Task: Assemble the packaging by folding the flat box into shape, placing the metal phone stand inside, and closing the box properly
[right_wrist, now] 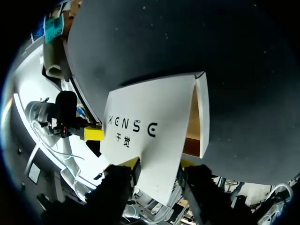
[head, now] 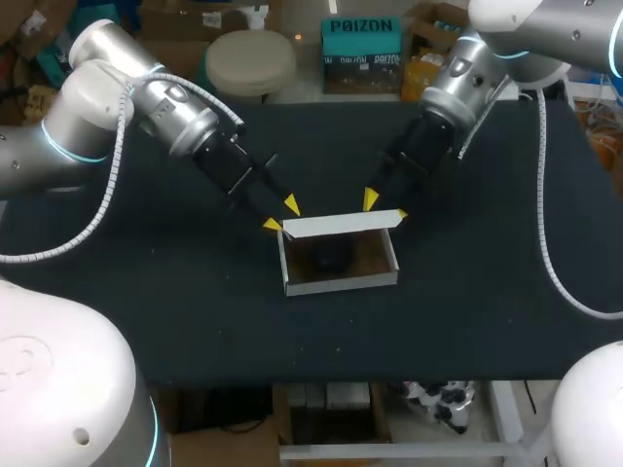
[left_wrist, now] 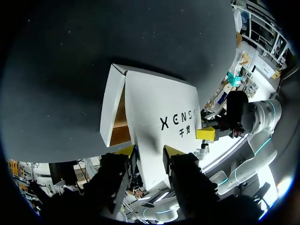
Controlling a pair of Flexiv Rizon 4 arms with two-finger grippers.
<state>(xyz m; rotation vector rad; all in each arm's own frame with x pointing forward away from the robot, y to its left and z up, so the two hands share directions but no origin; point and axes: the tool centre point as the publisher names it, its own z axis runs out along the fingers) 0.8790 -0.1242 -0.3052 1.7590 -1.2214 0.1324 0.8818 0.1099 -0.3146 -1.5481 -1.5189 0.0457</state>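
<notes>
Box (head: pixel 341 283) sits mid-table (head: pixel 195 311), folded into shape: four walls up, open top. Folding step reads as done.

Dark shape inside on the box floor, most likely the stand (head: pixel 331 256). Too dim to make out its form. If so, placing is done too.

Lid (head: pixel 341 224) is raised along the far wall, tilted, not down. Closing is what is left: lower the lid and tuck it in.

Left gripper (head: pixel 280 214) is at the lid's far-left corner. Fingers stand apart, and in the left wrist view the lid's end runs in between the two tips. I judge it steadies the panel rather than pinches it.

Right gripper (head: pixel 385 206) is at the far-right corner and mirrors the left. Fingers are spread, with the lid's end between the tips in its own wrist view. No clear clamp here either.

Count:
- Box: one.
- Lid: one, hinged on the box.
- Dark item inside: one.
- Arms: two.
- Grippers: two.
- Yellow tips: four, all showing from above.
</notes>
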